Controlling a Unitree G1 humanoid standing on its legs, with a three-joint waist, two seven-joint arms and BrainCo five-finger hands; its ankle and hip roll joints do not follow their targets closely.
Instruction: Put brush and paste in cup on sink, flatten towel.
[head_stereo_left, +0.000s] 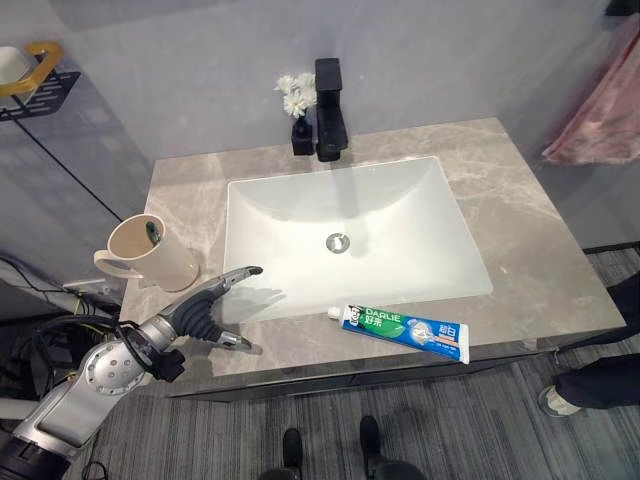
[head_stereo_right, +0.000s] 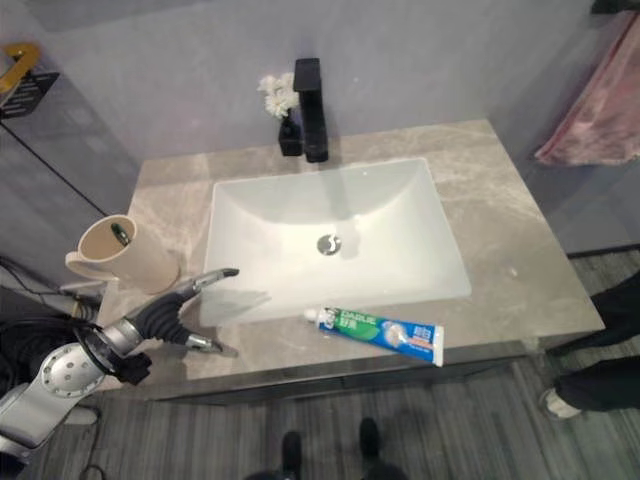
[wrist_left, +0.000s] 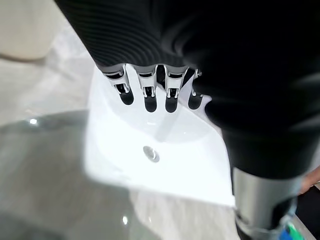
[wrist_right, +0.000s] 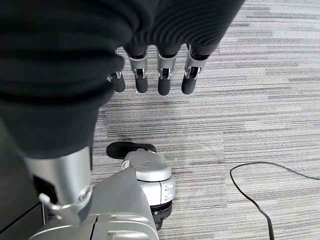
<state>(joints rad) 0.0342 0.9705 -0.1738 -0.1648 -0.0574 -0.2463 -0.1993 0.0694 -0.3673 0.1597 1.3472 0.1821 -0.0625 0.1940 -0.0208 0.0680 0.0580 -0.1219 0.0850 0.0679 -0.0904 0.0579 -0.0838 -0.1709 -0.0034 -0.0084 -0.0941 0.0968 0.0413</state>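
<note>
Grey wall (head_stereo_left: 200, 60) behind; grey marble-look vanity top (head_stereo_left: 520, 230) — black tap (head_stereo_left: 330, 110) at the back; striped grey floor (head_stereo_left: 450, 420).

Inside the cup (head_stereo_left: 150, 255), only a dark green tip of the brush (head_stereo_left: 152, 232) peeks over the rim; the rest sits hidden by the cup wall. At the far right, the pink towel (head_stereo_left: 600, 120) is cut off by the picture's edge, its hanging point out of sight. At the far left, a black shelf (head_stereo_left: 35, 85) with a yellow rail is cropped, contents too partial to tell. Near right, a person's dark trouser leg and shoe (head_stereo_left: 570, 390) are cut off by the edge. Small white flowers (head_stereo_left: 296, 95) left of the tap (head_stereo_left: 329, 110), holder partly hidden.
</note>
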